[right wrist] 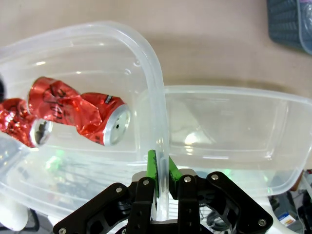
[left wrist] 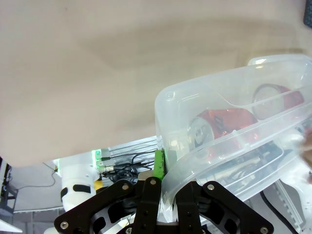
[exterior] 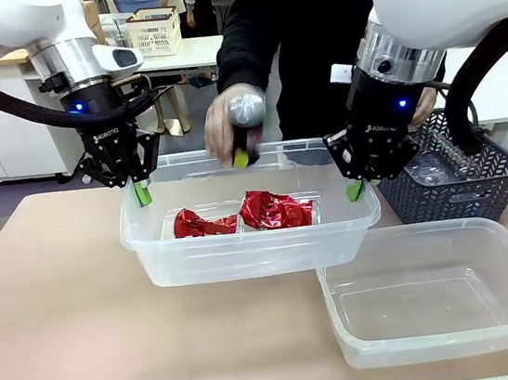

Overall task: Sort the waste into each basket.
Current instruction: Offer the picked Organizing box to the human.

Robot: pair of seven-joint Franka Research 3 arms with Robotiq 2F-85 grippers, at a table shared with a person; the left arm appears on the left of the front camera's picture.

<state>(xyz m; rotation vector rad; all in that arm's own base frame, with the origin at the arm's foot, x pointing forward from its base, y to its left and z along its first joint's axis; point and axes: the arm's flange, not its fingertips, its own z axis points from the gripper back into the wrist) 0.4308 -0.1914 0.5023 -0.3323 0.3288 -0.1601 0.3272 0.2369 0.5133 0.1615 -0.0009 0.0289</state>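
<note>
Two crushed red cans (exterior: pixel 243 215) lie in a clear tub (exterior: pixel 243 248), one of the baskets. My left gripper (exterior: pixel 142 193) is shut on its left rim and my right gripper (exterior: pixel 355 191) on its right rim. The left wrist view has the left gripper (left wrist: pixel 163 195) clamped on the tub wall (left wrist: pixel 195 112), with a can (left wrist: pixel 219 124) behind it. In the right wrist view the right gripper (right wrist: pixel 160 170) pinches the rim (right wrist: pixel 156 97) beside a can (right wrist: pixel 83 109). A person's hand (exterior: pixel 231 118) holds another can over the tub. The second clear tub (exterior: pixel 439 315) stands empty at front right.
A dark lattice basket (exterior: pixel 460 186) with clear plastic items in it stands at the right, behind the empty tub (right wrist: pixel 224 126). Bare tabletop (exterior: pixel 65 318) stretches to the left and front. The person stands right behind the held tub.
</note>
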